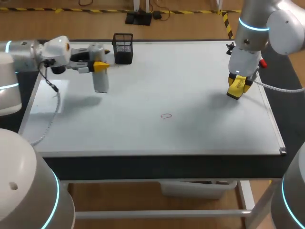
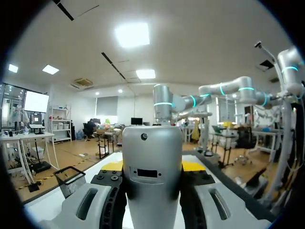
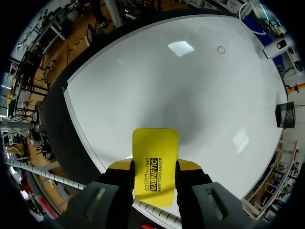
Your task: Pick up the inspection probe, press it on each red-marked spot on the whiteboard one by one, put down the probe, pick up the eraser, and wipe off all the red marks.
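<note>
Right gripper (image 3: 154,165) clamps eraser (image 3: 155,145) by the board's (image 1: 200,71) right edge. Left gripper (image 2: 153,165) clamps probe (image 2: 151,191) near the far-left corner. Red mark (image 1: 166,116) sits mid-board toward the front edge. Risk: a tilted eraser skims it and leaves a smear.

Head view: high behind the robot, facing down on the whole white rectangular whiteboard worktop (image 1: 190,86). Left wrist view: near level, close behind the grey cylindrical probe (image 2: 151,191) clamped in the left gripper (image 2: 152,165). Right wrist view: steeply downward, close over the yellow rectangular eraser (image 3: 155,152) clamped in the right gripper (image 3: 153,164). All three share the black wire-mesh basket (image 1: 123,47).
</note>
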Motion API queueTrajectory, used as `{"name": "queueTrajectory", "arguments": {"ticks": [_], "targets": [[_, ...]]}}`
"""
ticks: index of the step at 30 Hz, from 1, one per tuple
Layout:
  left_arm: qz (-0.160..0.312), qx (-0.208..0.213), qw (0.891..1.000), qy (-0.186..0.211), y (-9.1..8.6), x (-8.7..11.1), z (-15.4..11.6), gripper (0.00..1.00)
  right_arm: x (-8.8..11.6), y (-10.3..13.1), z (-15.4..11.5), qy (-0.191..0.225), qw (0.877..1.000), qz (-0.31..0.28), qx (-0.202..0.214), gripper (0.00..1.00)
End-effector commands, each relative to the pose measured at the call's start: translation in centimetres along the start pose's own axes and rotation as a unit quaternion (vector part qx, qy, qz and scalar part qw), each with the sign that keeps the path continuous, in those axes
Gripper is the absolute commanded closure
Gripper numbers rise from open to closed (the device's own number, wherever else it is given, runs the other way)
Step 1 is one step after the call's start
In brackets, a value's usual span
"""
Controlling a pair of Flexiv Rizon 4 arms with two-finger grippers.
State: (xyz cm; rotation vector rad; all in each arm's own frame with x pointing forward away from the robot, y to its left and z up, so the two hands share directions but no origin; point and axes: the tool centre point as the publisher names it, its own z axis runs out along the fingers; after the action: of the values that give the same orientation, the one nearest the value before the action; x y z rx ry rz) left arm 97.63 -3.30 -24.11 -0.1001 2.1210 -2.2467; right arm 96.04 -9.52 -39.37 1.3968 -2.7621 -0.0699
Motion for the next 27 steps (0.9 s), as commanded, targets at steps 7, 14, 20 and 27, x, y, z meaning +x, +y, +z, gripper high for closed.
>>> {"name": "queueTrajectory", "arguments": {"ticks": [7, 14, 20, 27], "targets": [[0.009, 0.003, 0.999, -0.050, -0.6, -0.4, -6.1, 1.00, 0.0, -0.1, -0.1, 0.002, 1.000, -0.001, 0.001, 1.00], [0.009, 0.006, 0.998, -0.066, -0.5, -0.7, -7.9, 1.00, 0.0, -0.1, -0.1, 0.002, 1.000, -0.001, 0.001, 1.00], [0.014, 0.007, 0.997, -0.074, -0.6, -0.6, -8.3, 1.00, 0.0, -0.1, -0.1, 0.002, 1.000, -0.001, 0.001, 1.00], [0.014, 0.007, 0.997, -0.074, -0.6, -0.6, -8.3, 1.00, 0.0, -0.1, -0.1, 0.002, 1.000, -0.001, 0.001, 1.00]]}}
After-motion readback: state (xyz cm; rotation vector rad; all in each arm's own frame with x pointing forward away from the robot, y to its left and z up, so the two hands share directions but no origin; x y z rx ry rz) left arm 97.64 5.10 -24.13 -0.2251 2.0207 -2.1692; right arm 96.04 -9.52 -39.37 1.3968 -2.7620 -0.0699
